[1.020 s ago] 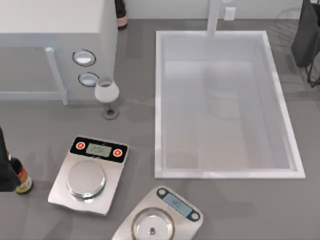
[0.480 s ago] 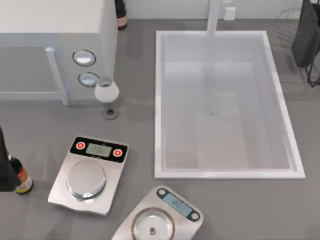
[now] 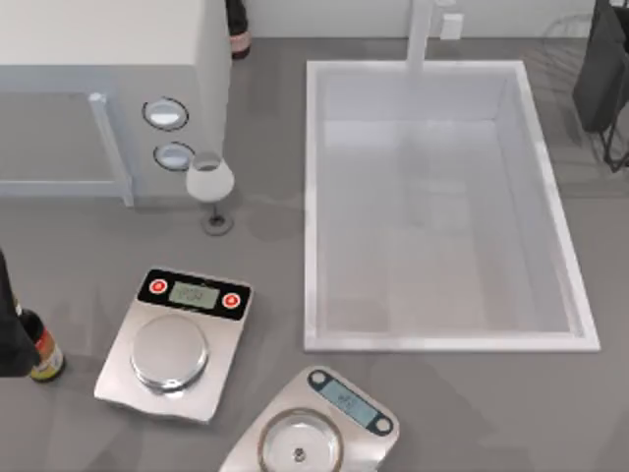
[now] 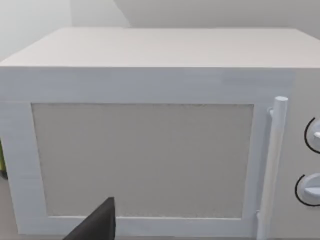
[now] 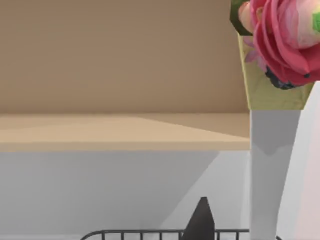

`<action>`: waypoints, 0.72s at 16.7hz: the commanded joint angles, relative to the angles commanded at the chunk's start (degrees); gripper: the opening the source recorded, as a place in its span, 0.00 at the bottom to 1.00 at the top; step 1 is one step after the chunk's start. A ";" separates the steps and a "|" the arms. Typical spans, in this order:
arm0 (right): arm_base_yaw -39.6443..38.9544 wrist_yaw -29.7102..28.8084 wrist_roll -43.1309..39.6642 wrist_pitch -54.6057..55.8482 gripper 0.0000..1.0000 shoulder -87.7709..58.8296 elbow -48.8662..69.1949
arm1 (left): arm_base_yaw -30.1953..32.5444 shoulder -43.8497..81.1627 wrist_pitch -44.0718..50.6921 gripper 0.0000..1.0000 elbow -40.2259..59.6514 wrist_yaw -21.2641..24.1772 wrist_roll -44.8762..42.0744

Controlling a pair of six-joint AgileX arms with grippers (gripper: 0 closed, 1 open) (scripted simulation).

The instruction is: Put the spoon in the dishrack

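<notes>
The spoon is out of view. The dishrack (image 3: pixel 568 28) shows as thin dark curved wires at the table's far right corner, behind and beside the sink. Its wire rim (image 5: pixel 140 233) also runs low across the right wrist view. My right arm (image 3: pixel 601 74) hangs dark over the rack at the right edge of the top view. A dark tip of the right gripper (image 5: pixel 200 222) stands just above the wire rim. My left arm (image 3: pixel 8 339) is parked at the left edge, and part of the left gripper (image 4: pixel 100 226) faces the microwave door.
A large white sink basin (image 3: pixel 313 197) fills the middle right. A white microwave (image 3: pixel 98 88) stands at the back left with a wine glass (image 3: pixel 210 182) in front. Two scales (image 3: pixel 177 339) (image 3: pixel 314 433) and a bottle (image 3: pixel 41 354) occupy the front left. A pink flower (image 5: pixel 285 35) shows in the right wrist view.
A faint shadow that lay inside the sink basin has faded away. Neither arm has visibly shifted in the top view.
</notes>
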State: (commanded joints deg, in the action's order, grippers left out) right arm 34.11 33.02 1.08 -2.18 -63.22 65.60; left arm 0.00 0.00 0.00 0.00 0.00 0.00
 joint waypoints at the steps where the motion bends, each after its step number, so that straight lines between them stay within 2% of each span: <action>1: -0.87 -1.00 -0.01 3.07 0.00 -2.82 -0.29 | 0.00 0.00 0.00 1.00 0.00 0.00 0.00; 9: -11.34 -11.97 -0.22 37.38 0.00 -29.94 -6.04 | 0.00 0.00 0.00 1.00 0.00 0.00 0.00; 12: -14.90 -15.51 -0.19 46.08 0.00 -36.87 -8.40 | 0.00 0.00 0.00 1.00 0.00 0.00 0.00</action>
State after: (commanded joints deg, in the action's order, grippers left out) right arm 19.21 17.52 0.89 43.91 -100.09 57.20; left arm 0.00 0.00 0.00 0.00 0.00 0.00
